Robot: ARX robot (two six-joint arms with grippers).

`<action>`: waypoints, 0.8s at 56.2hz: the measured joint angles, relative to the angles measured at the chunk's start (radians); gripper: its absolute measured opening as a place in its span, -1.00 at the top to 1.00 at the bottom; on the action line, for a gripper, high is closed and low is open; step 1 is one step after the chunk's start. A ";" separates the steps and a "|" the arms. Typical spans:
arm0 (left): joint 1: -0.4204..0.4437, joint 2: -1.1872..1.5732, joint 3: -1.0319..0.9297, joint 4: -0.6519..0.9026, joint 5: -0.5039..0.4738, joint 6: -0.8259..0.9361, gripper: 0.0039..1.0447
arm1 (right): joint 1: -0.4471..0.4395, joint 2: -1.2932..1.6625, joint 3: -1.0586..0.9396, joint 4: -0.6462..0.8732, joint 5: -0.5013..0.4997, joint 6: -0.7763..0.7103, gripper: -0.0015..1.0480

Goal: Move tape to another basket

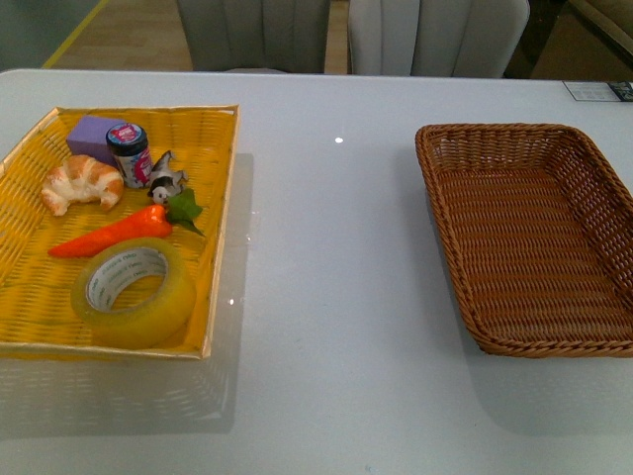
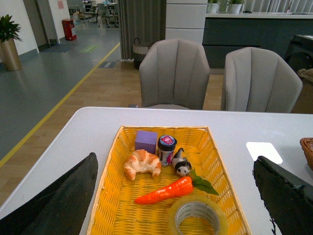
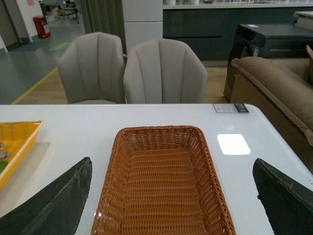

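Tape (image 1: 134,294) lies flat, hole up, ahead of my spread, empty left gripper (image 2: 175,159); my right gripper (image 3: 171,161), likewise spread, faces the basket (image 3: 161,129).

Left end effector (image 2: 174,156), wrist view: two dark fingers (image 2: 63,200) spread wide apart, jaws empty. Right end effector (image 3: 171,160), wrist view: fingers (image 3: 283,196) likewise spread wide, gripping nothing. Both appear held clear above the worktop (image 2: 93,132) and pitched forward and down, though only the fingers' inner edges show.
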 joint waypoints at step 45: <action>0.110 0.300 0.161 -0.241 0.368 -0.079 -0.83 | 0.000 0.000 0.000 0.000 -0.001 0.000 -0.83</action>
